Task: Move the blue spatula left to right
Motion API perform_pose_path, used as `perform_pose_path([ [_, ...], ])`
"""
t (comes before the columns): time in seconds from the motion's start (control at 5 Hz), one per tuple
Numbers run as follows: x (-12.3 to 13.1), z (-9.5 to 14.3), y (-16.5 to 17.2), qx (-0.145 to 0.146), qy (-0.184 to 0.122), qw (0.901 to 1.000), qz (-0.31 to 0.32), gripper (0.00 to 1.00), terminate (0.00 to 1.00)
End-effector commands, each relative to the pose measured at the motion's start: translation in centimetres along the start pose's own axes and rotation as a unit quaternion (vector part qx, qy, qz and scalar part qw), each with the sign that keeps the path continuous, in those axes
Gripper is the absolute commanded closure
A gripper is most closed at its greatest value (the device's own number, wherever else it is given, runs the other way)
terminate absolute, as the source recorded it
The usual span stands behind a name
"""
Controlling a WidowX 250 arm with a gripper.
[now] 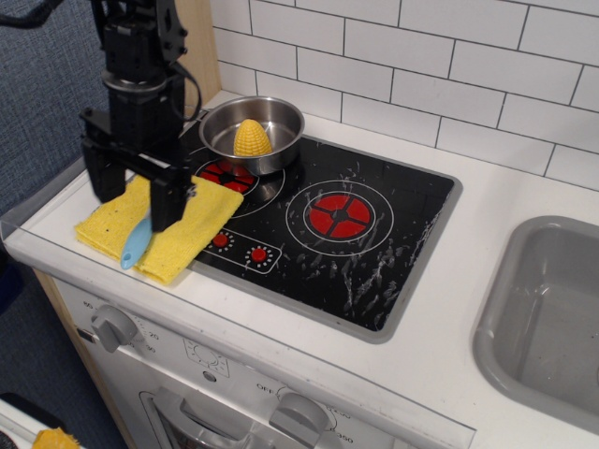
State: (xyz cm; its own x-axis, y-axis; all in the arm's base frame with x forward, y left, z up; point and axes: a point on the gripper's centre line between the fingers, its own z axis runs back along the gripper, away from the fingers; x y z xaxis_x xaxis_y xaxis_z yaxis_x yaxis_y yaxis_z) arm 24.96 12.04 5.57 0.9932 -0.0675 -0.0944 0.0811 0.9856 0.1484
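Blue-handled plastic spatula [137, 242] lies free on a folded yellow cloth [178, 236], at nine o'clock of the black glass hob [374, 253]
Black robot gripper [134, 187] hangs above it with fingers spread wide, holding nothing; only the light blue handle shows, its head hidden behind one finger. It looks light, stiff and slightly slick, so the narrow handle's middle seems the safest grip, the soft cloth giving underneath. Steel pan [271, 140] with a yellow corn piece [250, 137] sits at eleven o'clock

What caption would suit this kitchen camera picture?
Open gripper above a blue spatula lying on a yellow cloth beside the stove.
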Motion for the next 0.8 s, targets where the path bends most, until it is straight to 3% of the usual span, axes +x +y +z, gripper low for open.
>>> perform_pose_path([
  [0.0, 0.13, 1.34, -0.74, -0.022, -0.106, 0.9939, -0.022, 0.0, 0.0],
  [0.4, 0.36, 1.41, -1.02, -0.018, -0.093, 0.9946, -0.043, 0.0, 0.0],
  [0.6, 0.36, 1.41, -1.02, -0.018, -0.093, 0.9946, -0.043, 0.0, 1.0],
])
